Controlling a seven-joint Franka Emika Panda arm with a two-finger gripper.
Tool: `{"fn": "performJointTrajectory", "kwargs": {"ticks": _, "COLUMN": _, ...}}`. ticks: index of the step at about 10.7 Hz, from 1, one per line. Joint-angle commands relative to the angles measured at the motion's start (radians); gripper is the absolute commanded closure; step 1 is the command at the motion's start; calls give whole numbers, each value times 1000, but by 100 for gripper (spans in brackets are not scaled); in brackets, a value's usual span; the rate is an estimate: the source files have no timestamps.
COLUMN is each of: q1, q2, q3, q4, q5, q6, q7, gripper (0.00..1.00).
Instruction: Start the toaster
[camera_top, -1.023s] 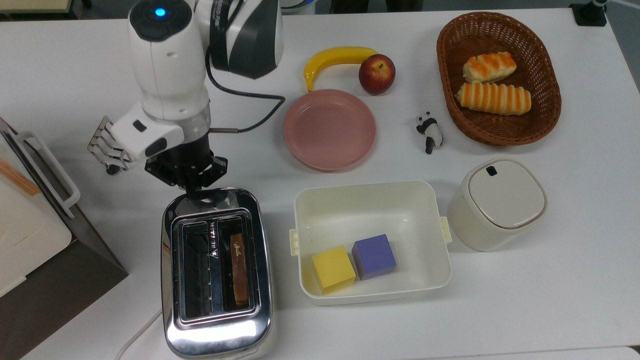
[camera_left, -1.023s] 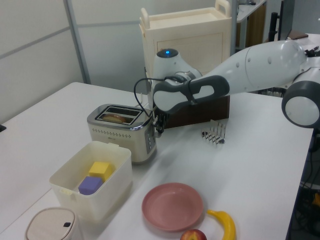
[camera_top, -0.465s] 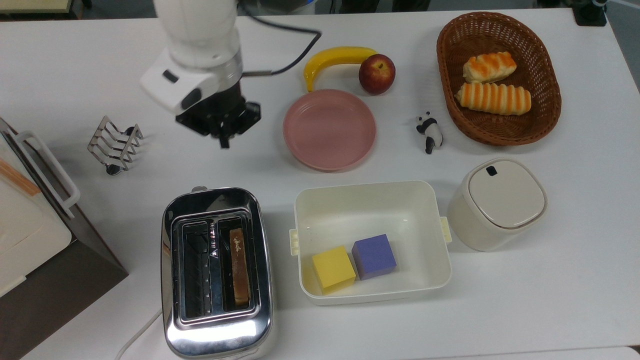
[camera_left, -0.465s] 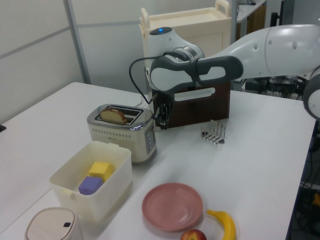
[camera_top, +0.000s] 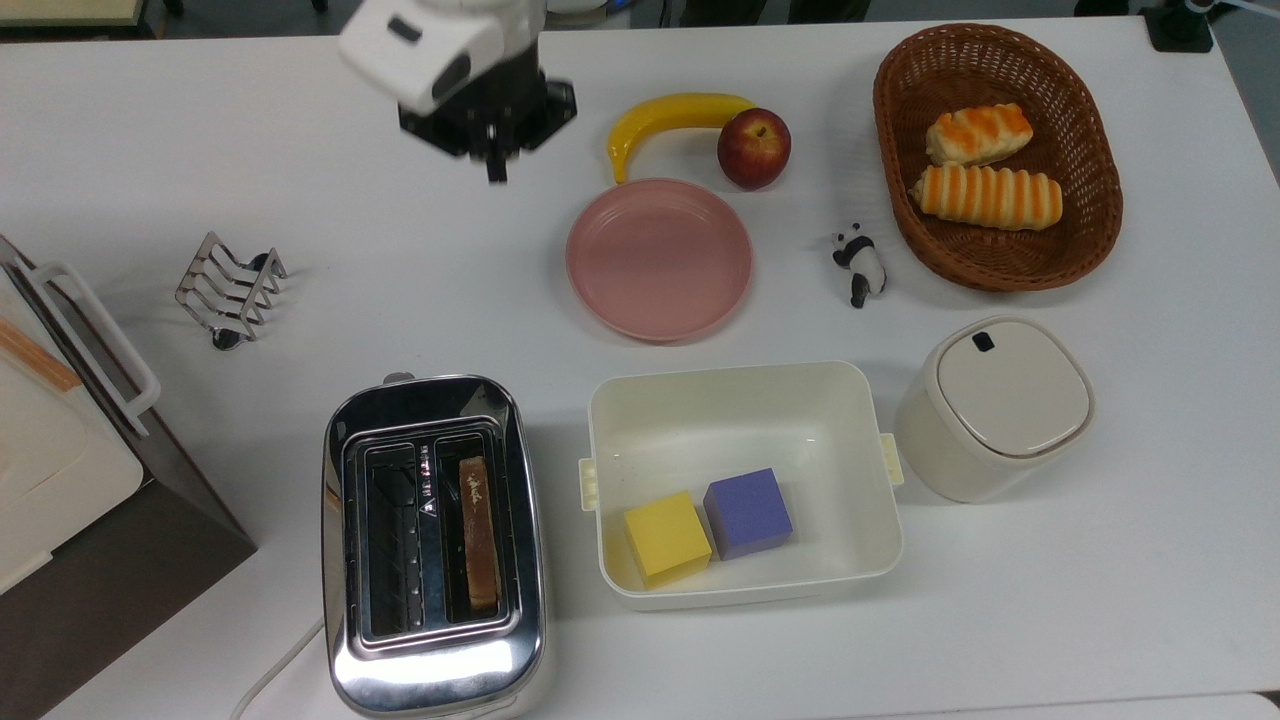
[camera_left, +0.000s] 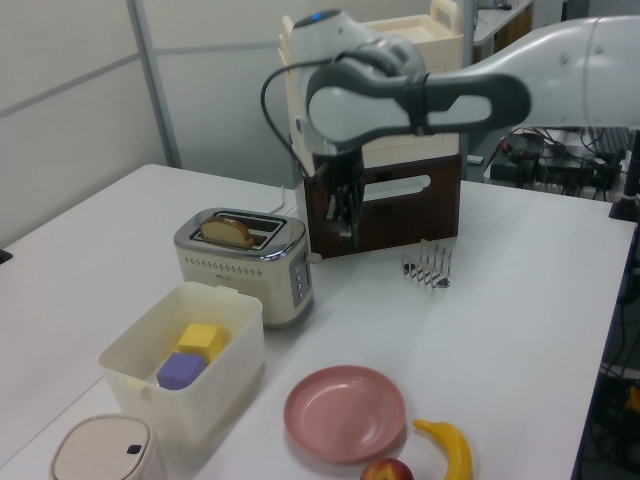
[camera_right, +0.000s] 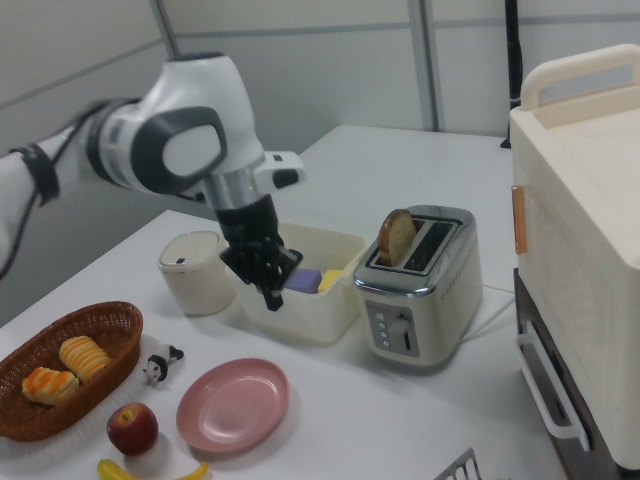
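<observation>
The chrome two-slot toaster (camera_top: 432, 545) (camera_left: 245, 262) (camera_right: 420, 285) stands near the table's front edge in the top view, with its small lever (camera_top: 397, 378) at the end facing the arm. A slice of toast (camera_top: 478, 535) (camera_left: 227, 232) (camera_right: 397, 237) stands up out of one slot. My gripper (camera_top: 496, 172) (camera_left: 350, 222) (camera_right: 272, 298) hangs in the air well away from the toaster, near the top view's top, between the toast rack side and the banana. Its fingers are shut together with nothing held.
A pink plate (camera_top: 658, 258), banana (camera_top: 670, 115), apple (camera_top: 753, 147), panda figure (camera_top: 860, 262) and bread basket (camera_top: 1095, 230) lie across the table. A white bin (camera_top: 745, 400) with two cubes, a lidded canister (camera_top: 990, 405), a wire toast rack (camera_top: 228, 290) and a large boxy appliance (camera_top: 70, 470) surround the toaster.
The gripper has lifted off the toaster's lever end and moved toward the top view's top right. The toast stands higher out of its slot than a second ago.
</observation>
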Motion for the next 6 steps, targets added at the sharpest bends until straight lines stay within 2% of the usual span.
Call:
{"fn": "performJointTrajectory", "kwargs": {"ticks": 1, "q1": 9, "q2": -79, "q3": 2, "q4": -26, "q5": -19, "q6": -94, "q7": 22, "gripper": 95}}
{"fn": "performJointTrajectory", "kwargs": {"ticks": 2, "q1": 11, "q2": -82, "q3": 2, "q4": -26, "q5": -34, "q6": -110, "q7": 38, "gripper": 84}}
{"fn": "performJointTrajectory", "kwargs": {"ticks": 3, "q1": 12, "q2": -85, "q3": 2, "q4": -27, "q5": -58, "q6": -116, "q7": 40, "gripper": 56}}
{"fn": "performJointTrajectory", "kwargs": {"ticks": 4, "q1": 14, "q2": -88, "q3": 3, "q4": -27, "q5": -78, "q6": -120, "q7": 36, "gripper": 44}}
{"fn": "performJointTrajectory", "kwargs": {"ticks": 5, "q1": 13, "q2": -89, "q3": 3, "q4": -29, "q5": -86, "q6": -116, "q7": 39, "gripper": 0}}
{"fn": "performJointTrajectory", "kwargs": {"ticks": 6, "q1": 14, "q2": -89, "q3": 3, "q4": -29, "q5": -86, "q6": -116, "q7": 39, "gripper": 0}}
